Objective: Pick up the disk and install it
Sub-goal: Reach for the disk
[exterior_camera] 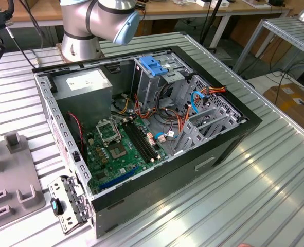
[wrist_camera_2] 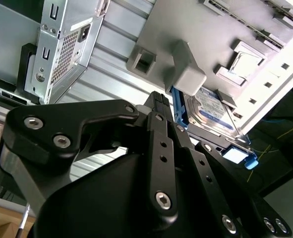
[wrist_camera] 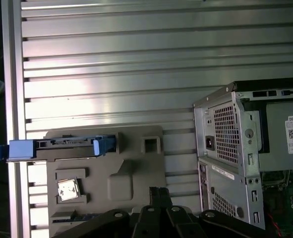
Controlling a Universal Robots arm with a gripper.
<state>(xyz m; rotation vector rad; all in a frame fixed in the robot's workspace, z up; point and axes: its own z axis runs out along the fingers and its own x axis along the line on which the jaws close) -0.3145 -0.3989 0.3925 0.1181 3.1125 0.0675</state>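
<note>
The disk (wrist_camera_2: 213, 111) is a silver drive with a white-and-blue label in light-blue rails. It stands on edge in a slot of a grey fixture block (wrist_camera_2: 186, 29). In the first wrist view the disk (wrist_camera: 62, 145) shows edge-on, with blue rail ends sticking out past the fixture (wrist_camera: 136, 168). My black gripper (wrist_camera: 159, 193) hangs over the fixture, off to one side of the disk and not touching it. Its fingertips look pressed together with nothing between them. In the second wrist view my gripper (wrist_camera_2: 157, 99) points at the fixture next to the disk's blue rail.
The open computer case (exterior_camera: 234, 139) lies on the ribbed metal table (exterior_camera: 254, 206), with a drive cage topped by a blue handle (exterior_camera: 154, 64) and a grey power supply (exterior_camera: 85, 85) inside. The fixture block (exterior_camera: 13, 175) sits at the exterior view's left. The case's rear corner (wrist_camera: 230, 148) is close to my gripper.
</note>
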